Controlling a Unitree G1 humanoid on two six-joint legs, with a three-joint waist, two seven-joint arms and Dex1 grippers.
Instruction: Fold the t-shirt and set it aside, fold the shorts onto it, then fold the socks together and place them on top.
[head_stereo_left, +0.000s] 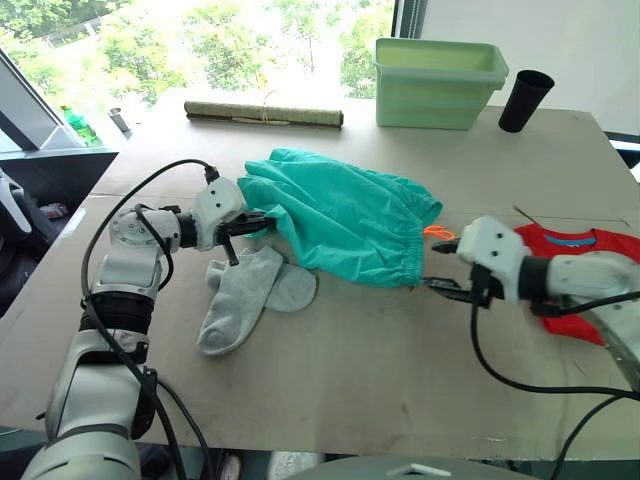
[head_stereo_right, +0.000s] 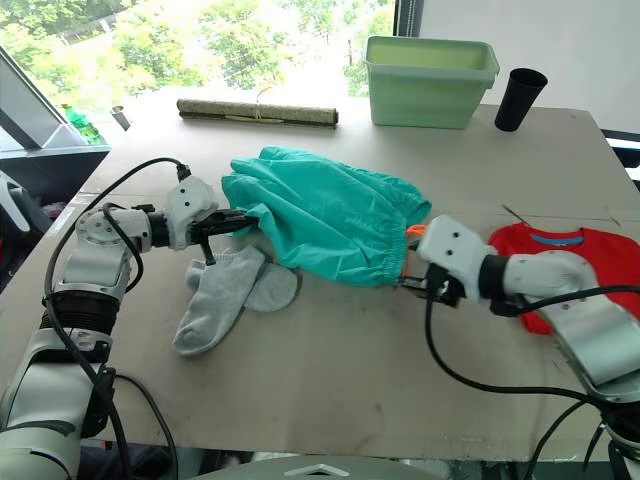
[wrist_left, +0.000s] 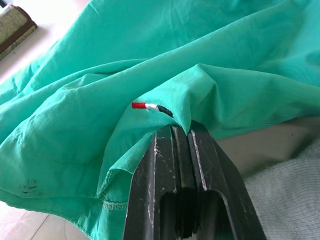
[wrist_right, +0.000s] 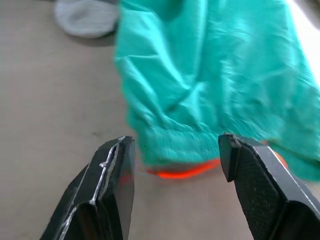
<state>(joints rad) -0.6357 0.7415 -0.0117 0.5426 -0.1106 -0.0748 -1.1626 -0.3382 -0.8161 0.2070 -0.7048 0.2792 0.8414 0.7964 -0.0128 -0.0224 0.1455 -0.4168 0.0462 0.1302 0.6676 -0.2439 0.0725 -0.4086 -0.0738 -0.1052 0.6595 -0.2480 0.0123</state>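
Note:
The teal shorts (head_stereo_left: 340, 225) lie spread in the middle of the table, waistband and orange drawstring (head_stereo_left: 437, 233) toward the right. My left gripper (head_stereo_left: 255, 222) is shut on the shorts' left hem, and the left wrist view shows teal fabric pinched between the fingertips (wrist_left: 192, 137). My right gripper (head_stereo_left: 445, 268) is open, just off the waistband by the drawstring, with nothing between its fingers (wrist_right: 117, 155). The grey socks (head_stereo_left: 245, 295) lie overlapping on the table, below the left gripper and partly under the shorts' edge. The red t-shirt (head_stereo_left: 575, 245) lies at the right edge, partly hidden by my right arm.
A light green bin (head_stereo_left: 438, 82) and a black cup (head_stereo_left: 524, 100) stand at the back right. A rolled mat (head_stereo_left: 264, 114) lies along the back edge. Bare brown table (head_stereo_left: 360, 370) stretches in front of the clothes.

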